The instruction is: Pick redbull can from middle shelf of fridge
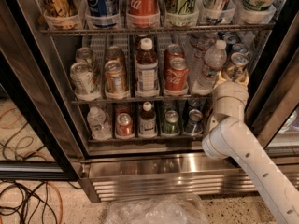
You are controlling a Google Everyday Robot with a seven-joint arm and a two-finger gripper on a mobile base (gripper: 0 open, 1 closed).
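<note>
The fridge [159, 169] stands open in front of me with three wire racks. On the middle shelf [119, 99] the redbull can [237, 60] stands at the far right, first in a lane of slim silver-topped cans, right of a clear water bottle [210, 65]. My gripper [232, 77] reaches into the right end of this shelf, its fingers closed around the redbull can, with its white wrist [230, 97] behind it. The wrist hides the can's lower part.
Left of the water bottle the middle shelf holds red cola cans [175, 73], a brown bottle [146, 69], and other cans [115, 76]. Tall cans fill the top rack [142, 1]. The dark door frame [273, 85] is close on the right. Cables [23, 204] and clear plastic [154, 211] lie on the floor.
</note>
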